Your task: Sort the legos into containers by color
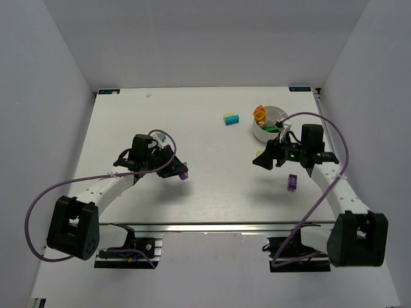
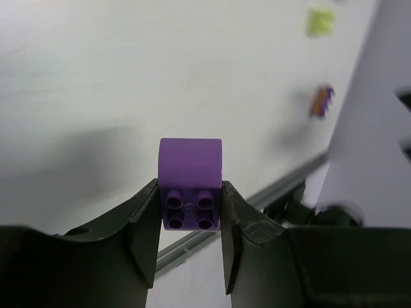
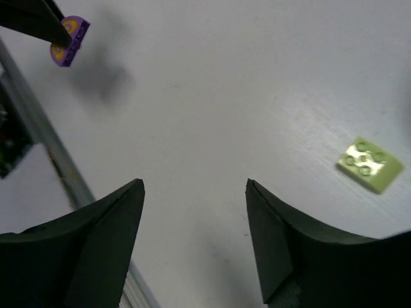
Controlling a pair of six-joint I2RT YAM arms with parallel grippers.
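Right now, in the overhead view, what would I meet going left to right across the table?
First the purple brick held by the left arm → blue-and-green brick → white bowl → loose purple brick.

This looks like a robotics laboratory, more exactly a closed test cell. A white counter (image 1: 212, 192) is enclosed by plain white walls (image 1: 58, 77) on three sides. Two black and white robot arms, the left arm (image 1: 103, 186) and the right arm (image 1: 340, 189), are fixed to a metal rail (image 1: 218, 226) at the near edge. Purple cables (image 1: 27, 224) hang from them in loops. Small blue marks (image 1: 109, 92) sit at the far corners. On the counter lie toy bricks (image 1: 231, 119) and a white bowl (image 1: 260, 135).
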